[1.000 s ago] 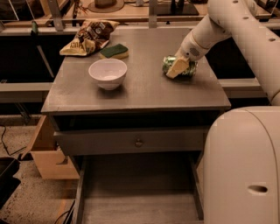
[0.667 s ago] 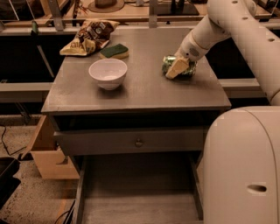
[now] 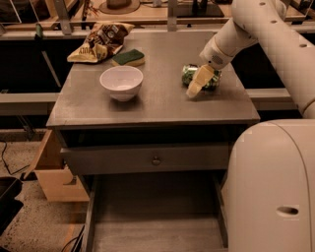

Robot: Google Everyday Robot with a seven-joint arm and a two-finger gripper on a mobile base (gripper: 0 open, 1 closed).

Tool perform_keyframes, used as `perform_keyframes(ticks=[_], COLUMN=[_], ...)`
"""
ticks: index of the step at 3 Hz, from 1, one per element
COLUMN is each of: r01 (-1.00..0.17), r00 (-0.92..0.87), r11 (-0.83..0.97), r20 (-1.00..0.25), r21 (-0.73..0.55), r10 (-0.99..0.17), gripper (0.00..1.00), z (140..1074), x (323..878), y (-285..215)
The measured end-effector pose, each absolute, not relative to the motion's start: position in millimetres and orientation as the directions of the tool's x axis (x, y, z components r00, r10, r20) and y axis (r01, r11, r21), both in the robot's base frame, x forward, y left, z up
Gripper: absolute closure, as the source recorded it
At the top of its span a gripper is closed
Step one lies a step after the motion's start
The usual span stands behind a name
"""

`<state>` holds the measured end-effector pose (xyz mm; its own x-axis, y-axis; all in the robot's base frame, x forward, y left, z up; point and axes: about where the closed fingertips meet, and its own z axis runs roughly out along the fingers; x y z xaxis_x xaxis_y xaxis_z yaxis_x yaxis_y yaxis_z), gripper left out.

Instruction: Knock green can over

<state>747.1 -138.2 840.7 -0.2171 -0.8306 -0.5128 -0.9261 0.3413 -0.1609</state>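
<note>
We judge the knock done, since the green can (image 3: 189, 74) lies on its side on the tabletop's (image 3: 157, 106) right part against our end effector (image 3: 196, 86), clenched or released we cannot tell, leaving only withdrawal.

A: Where are we?
B: We seem to be in a workshop or lab: grey work table (image 3: 162, 106), wooden crate (image 3: 51, 178) on the floor (image 3: 37, 219) left, cluttered benches (image 3: 147, 14) far behind. The robot's gripper (image 3: 199, 82) sits low at the table's right side.
</note>
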Motion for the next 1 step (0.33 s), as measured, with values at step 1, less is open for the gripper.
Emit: perform_keyframes(ticks=[1], r01=[-0.926], r00=[-0.207], r11=[0.342], r20=[-0.541], r21=[-0.162], r10=[-0.815], gripper=[0.0], z=[852.9], x=[748.0], y=[-135.9])
